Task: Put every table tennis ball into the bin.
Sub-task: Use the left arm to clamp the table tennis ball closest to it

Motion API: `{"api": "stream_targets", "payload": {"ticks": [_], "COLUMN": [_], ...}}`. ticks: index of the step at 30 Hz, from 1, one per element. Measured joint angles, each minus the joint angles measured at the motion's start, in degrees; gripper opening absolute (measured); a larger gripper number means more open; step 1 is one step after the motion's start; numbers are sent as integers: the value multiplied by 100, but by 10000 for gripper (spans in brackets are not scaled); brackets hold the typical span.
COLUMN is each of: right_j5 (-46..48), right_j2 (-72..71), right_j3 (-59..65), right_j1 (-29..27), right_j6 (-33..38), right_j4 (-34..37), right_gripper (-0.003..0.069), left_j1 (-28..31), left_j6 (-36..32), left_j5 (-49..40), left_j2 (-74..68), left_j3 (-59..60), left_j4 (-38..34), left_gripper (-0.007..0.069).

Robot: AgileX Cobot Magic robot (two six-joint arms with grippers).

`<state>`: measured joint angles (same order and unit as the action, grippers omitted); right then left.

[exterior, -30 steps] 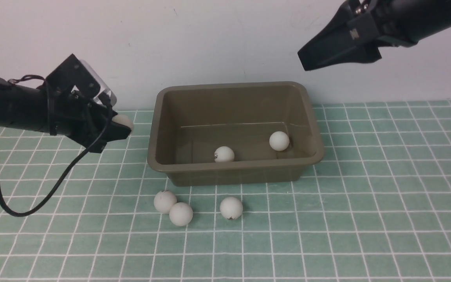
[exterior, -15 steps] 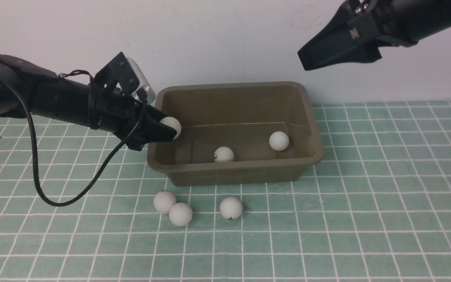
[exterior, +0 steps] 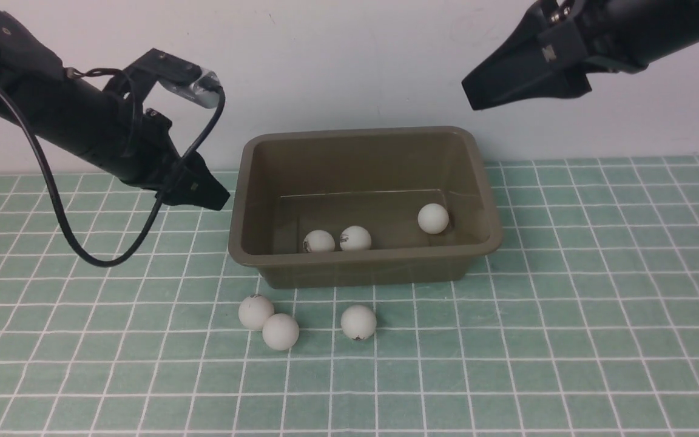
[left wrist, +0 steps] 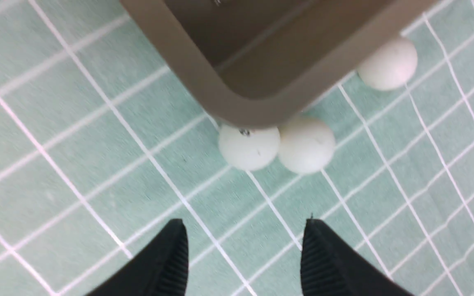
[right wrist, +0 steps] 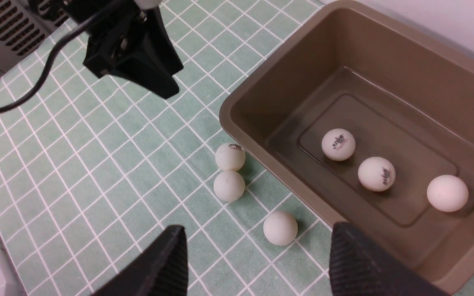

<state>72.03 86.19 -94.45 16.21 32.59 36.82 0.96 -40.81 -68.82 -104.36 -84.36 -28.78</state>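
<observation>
Green gridded matting covers the surface (exterior: pixel 568 315), with a white wall (exterior: pixel 337 60) behind. Farthest left, the left end effector (exterior: pixel 207 195) hangs above the surface just outside the left wall of the bin (exterior: pixel 237 243), its fingers spread with nothing between them. Below it and toward the robot lie three table tennis balls not yet binned. The first loose ball (exterior: pixel 255 312) touches the second loose ball (exterior: pixel 280 331), and the third loose ball (exterior: pixel 358 321) sits apart, farther from this end effector. All three lie just beside the bin's near wall.

Inside the bin rest three more. A marked ball (exterior: pixel 319 241) and its marked neighbour (exterior: pixel 355 238) sit side by side nearer the left end effector. A plain ball (exterior: pixel 432 218) sits toward the right end effector (exterior: pixel 474 97), which hovers high above the bin's far right corner, spread and empty.

These balls are probably very light, smooth and hollow. They would likely roll at a nudge and dent under a hard squeeze. A gentle pinch across the widest part looks right. For the touching pair, the fingers should straddle one ball crosswise to the line joining the two, so the neighbour is not knocked away.
</observation>
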Motion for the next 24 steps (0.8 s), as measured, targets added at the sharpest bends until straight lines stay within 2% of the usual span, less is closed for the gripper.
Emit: {"api": "stream_targets", "payload": {"ticks": [4, 8, 12, 14, 19, 24], "right_j5": [0, 0, 0, 0, 0, 0], "right_j2": [0, 0, 0, 0, 0, 0], "right_j3": [0, 0, 0, 0, 0, 0], "right_j1": [0, 0, 0, 0, 0, 0], "right_j6": [0, 0, 5, 5, -44, -41], "right_j4": [-17, -89, -152, -177, -189, -197], "right_gripper": [421, 421, 421, 421, 421, 421], "left_j1": [-59, -115, -398, -634, -722, -722], "left_j6": [-23, -607, -2225, -3002, -3150, -3108], "left_j5": [-12, -4, 96, 592, 1885, 2270], "left_j2": [6, 16, 16, 23, 23, 23], "left_j3": [406, 839, 1309, 1551, 1648, 1662], "left_j4": [-25, -169, -808, -930, -985, -1008], "left_gripper": [342, 342, 342, 342, 342, 342]}}
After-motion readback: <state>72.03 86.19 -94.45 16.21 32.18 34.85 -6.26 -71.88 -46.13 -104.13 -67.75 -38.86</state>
